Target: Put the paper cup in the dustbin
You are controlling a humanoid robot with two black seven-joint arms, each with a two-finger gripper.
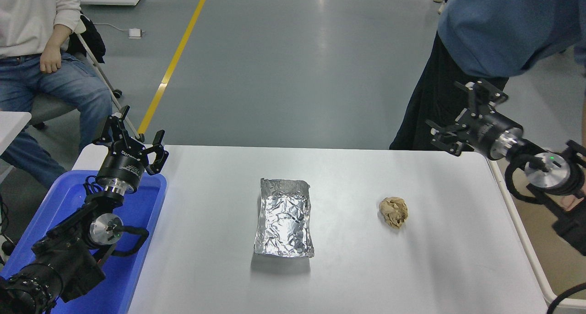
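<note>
The paper cup is out of view. The beige dustbin [530, 254] stands at the table's right edge, partly hidden by my right arm. My right gripper [458, 116] is open and empty, held in the air above the table's far right corner, to the left of the dustbin. My left gripper [130, 133] is open and empty, parked at the lower left over the blue tray [137, 259].
A silver foil tray [284, 219] lies at the table's middle. A crumpled brown paper ball [393, 212] lies to its right. A person in a blue top [494, 30] stands close behind my right gripper. Another person [41, 39] sits at the far left.
</note>
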